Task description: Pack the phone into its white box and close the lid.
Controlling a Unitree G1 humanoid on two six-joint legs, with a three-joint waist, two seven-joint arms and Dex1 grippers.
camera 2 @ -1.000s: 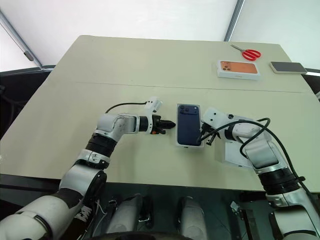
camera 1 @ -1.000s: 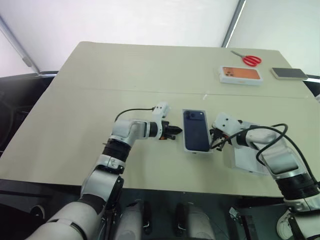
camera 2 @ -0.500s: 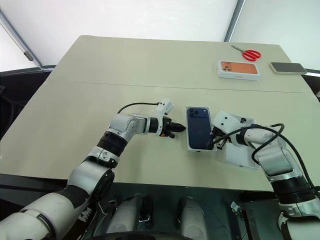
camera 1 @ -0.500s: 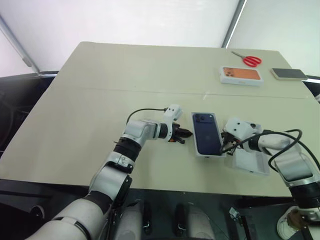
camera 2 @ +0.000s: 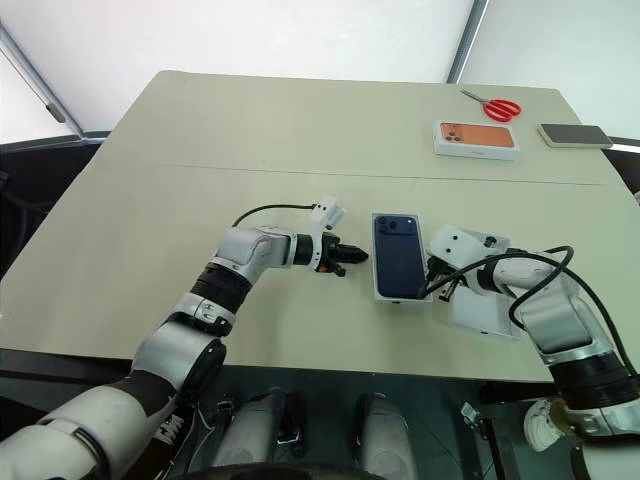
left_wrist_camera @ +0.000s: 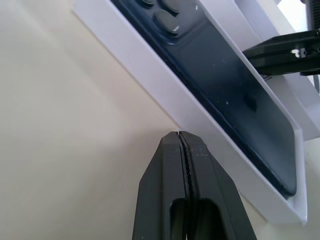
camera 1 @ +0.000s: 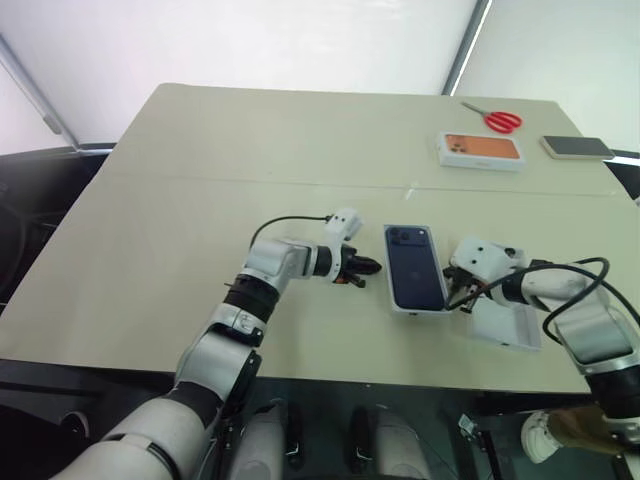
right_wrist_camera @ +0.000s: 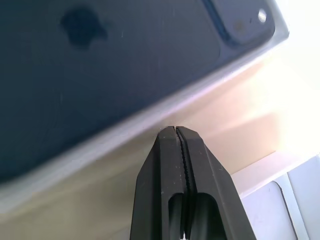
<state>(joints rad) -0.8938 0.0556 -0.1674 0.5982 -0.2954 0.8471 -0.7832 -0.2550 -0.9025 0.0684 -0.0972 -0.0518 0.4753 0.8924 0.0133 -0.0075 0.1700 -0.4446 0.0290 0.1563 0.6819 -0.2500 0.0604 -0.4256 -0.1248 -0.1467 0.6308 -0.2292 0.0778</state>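
The dark navy phone point(camera 1: 415, 268) lies back up in the shallow white box point(camera 1: 390, 300) near the table's front, camera bump at the far end. My left gripper point(camera 1: 374, 267) is shut, pointing at the box's left side with its tip just short of the wall point(left_wrist_camera: 165, 95). My right gripper point(camera 1: 453, 300) is shut too, its tip against the box's right side near the middle. Neither holds anything. A shallow white piece point(camera 1: 507, 328) right of the box, partly under my right arm, looks like the lid lying open side up.
At the back right are a white box with an orange phone picture point(camera 1: 481, 150), red-handled scissors point(camera 1: 495, 120) and a grey phone point(camera 1: 578, 147). The table's front edge runs just below the box. In the right wrist view the white piece shows a rounded grey recess point(right_wrist_camera: 300, 200).
The box with the phone has slid to the right, with both shut grippers moving right alongside it. Over the last half second it has stayed put.
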